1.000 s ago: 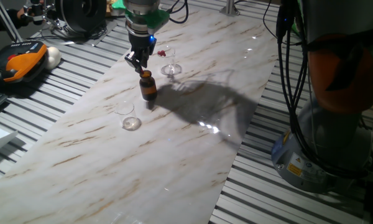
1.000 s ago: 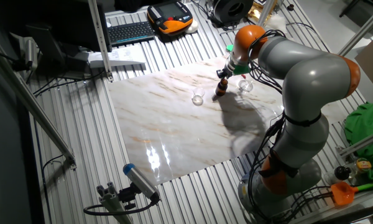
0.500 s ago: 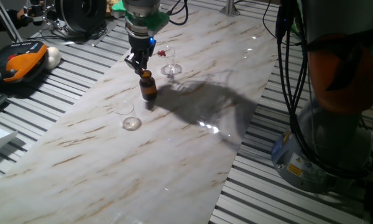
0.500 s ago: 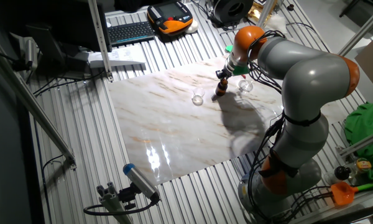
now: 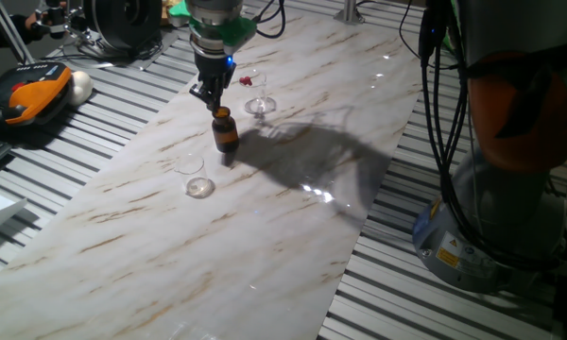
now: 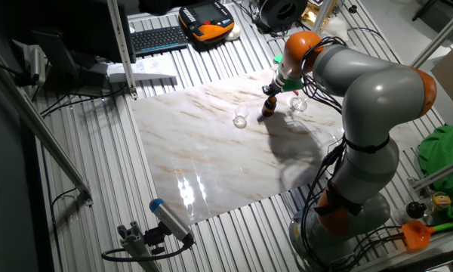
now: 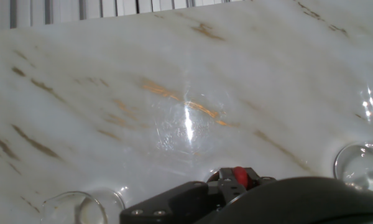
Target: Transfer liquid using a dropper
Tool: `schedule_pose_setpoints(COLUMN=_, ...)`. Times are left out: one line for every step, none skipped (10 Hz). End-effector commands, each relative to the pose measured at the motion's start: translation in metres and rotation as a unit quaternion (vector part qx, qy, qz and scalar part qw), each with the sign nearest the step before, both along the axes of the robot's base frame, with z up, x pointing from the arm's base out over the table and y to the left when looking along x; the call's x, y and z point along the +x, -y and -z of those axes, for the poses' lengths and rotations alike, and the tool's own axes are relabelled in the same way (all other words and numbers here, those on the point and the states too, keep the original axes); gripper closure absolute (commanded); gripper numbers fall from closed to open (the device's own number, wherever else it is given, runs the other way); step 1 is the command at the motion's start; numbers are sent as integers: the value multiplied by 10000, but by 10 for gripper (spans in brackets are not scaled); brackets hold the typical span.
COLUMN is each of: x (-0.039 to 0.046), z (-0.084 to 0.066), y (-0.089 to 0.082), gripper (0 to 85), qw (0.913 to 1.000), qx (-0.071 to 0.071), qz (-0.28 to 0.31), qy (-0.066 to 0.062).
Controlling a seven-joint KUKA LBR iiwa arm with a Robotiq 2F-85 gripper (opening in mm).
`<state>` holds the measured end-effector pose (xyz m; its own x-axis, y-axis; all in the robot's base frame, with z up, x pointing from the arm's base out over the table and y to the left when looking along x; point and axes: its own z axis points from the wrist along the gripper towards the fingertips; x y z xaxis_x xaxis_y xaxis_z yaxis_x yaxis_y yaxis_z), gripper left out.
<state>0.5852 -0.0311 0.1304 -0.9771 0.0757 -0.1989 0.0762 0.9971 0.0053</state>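
A small brown bottle stands upright on the marble board, also seen in the other fixed view as the bottle. My gripper hangs right over its neck, fingers pinched together on the red top of the dropper; the dropper's tube is hidden at the bottle's mouth. A low clear glass sits in front and to the left of the bottle. A second clear glass stands just behind it. In the hand view, dark gripper parts fill the bottom edge, with a glass to the left and a glass to the right.
The marble board lies on a slatted metal table. An orange-and-black pendant and a keyboard lie off the board. The robot's base and cables stand at the board's right side.
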Motion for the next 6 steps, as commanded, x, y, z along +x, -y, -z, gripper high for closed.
schedule_pose_setpoints(x=0, z=-1, y=0, gripper=680, qw=10000, qx=0, qz=-1, qy=-1)
schedule_pose_setpoints(x=0, z=-3, y=-1, gripper=680, qw=10000, qx=0, qz=-1, qy=-9)
schedule_pose_setpoints(x=1, z=-7, y=-1, gripper=680, qw=10000, qx=-2, qz=-8, qy=-16)
schedule_pose_setpoints(x=2, z=-11, y=-1, gripper=680, qw=10000, qx=-9, qz=-8, qy=-16)
schedule_pose_setpoints(x=3, z=-17, y=0, gripper=680, qw=10000, qx=-25, qz=-8, qy=-16)
schedule_pose_setpoints(x=4, z=-31, y=1, gripper=680, qw=10000, qx=-32, qz=-8, qy=-32)
